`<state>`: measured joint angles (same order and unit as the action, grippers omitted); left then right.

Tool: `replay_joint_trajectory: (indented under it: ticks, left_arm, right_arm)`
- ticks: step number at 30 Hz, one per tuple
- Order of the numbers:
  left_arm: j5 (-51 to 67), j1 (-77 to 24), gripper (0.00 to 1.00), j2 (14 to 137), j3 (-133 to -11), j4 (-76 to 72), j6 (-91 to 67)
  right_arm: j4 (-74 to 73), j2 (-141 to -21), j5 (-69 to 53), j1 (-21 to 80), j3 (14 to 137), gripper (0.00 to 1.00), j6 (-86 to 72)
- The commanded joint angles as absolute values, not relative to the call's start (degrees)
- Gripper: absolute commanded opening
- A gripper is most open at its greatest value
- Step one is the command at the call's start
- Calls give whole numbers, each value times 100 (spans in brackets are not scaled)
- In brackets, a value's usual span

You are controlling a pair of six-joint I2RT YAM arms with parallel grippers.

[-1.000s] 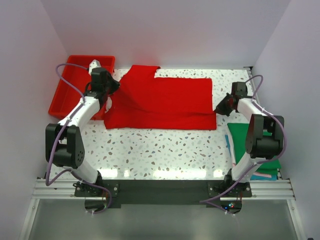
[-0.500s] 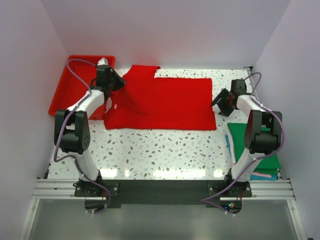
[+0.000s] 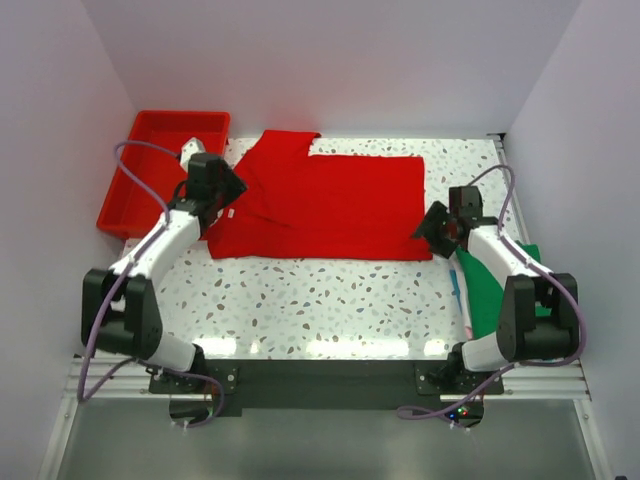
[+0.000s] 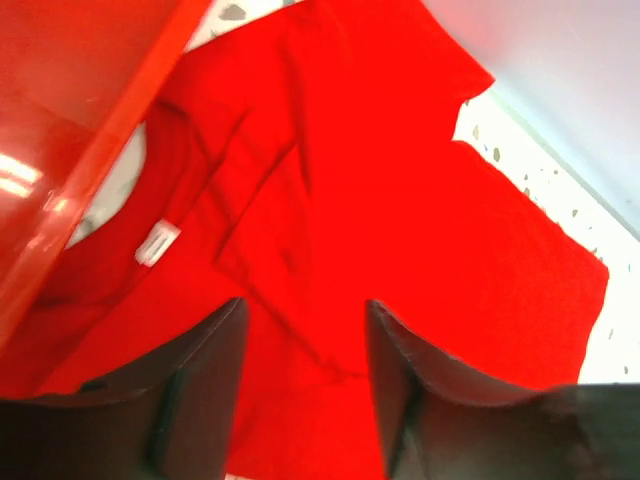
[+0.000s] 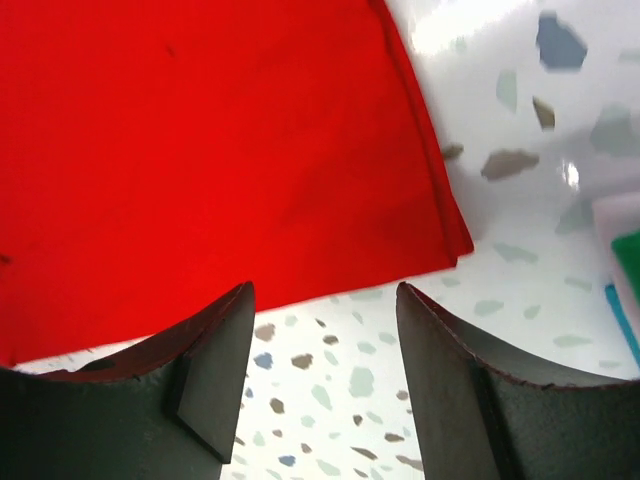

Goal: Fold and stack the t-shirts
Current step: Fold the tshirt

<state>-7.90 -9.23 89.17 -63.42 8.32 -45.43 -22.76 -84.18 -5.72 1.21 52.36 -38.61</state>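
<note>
The red t-shirt (image 3: 330,205) lies on the desk (image 3: 330,300); left jaws open over its collar, right jaws open near its corner.

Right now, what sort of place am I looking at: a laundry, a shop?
Most likely a robotics test cell: plain white walls box in a speckled table, a left arm and a right arm are bolted to a metal rail at its near edge, and a red t-shirt lies spread out.

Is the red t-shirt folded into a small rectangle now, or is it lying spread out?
Spread out: the red t-shirt lies at full length across the table, with one sleeve sticking out at the far side.
</note>
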Motion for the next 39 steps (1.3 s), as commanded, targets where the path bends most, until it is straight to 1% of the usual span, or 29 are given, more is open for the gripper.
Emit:
replay_joint_trajectory:
  ticks: [1, 3, 5, 7, 10, 12, 13, 18, 26, 33, 39]
  left_arm:
    - [-1915, -1142, 52, 7800, -5497, 1362, -5139]
    - [-2161, -1186, 50, 7437, -5065, 1564, -5317]
    - [-2346, -1239, 44, 6980, -4511, 1695, -5501]
    - [-2505, -1248, 43, 6734, -4081, 1687, -5520]
    - [-2610, -1248, 42, 6671, -3754, 1696, -5493]
    - [-2663, -1248, 44, 6706, -3630, 1521, -5449]
    - [-2672, -1248, 47, 6802, -3560, 1468, -5414]
    - [-2689, -1196, 54, 7119, -3542, 1222, -5370]
    - [-2470, -800, 54, 7356, -3463, 1081, -5309]
    - [-1934, -396, 54, 7453, -3243, 642, -5159]
    - [-1653, -308, 54, 7611, -3190, 247, -5089]
  right_arm:
    - [-2101, -8087, -229, 281, 4861, 61, -3972]
    - [-2057, -7894, -176, 325, 4633, 60, -4025]
    - [-1961, -7761, -115, 334, 4379, 60, -4078]
    - [-1951, -7612, -79, 334, 4246, 59, -4096]
    - [-1846, -7550, -18, 334, 4043, 59, -4087]
    - [-1811, -7602, -35, 334, 3990, 59, -4061]
    - [-1793, -7629, -35, 334, 3990, 59, -4052]
    - [-1802, -7717, -26, 334, 4025, 59, -4069]
    - [-1968, -7629, 176, 316, 4096, 58, -4113]
    - [-1846, -7962, 264, 299, 4166, 56, -4210]
    - [-1635, -8402, 264, 290, 4271, 54, -4350]
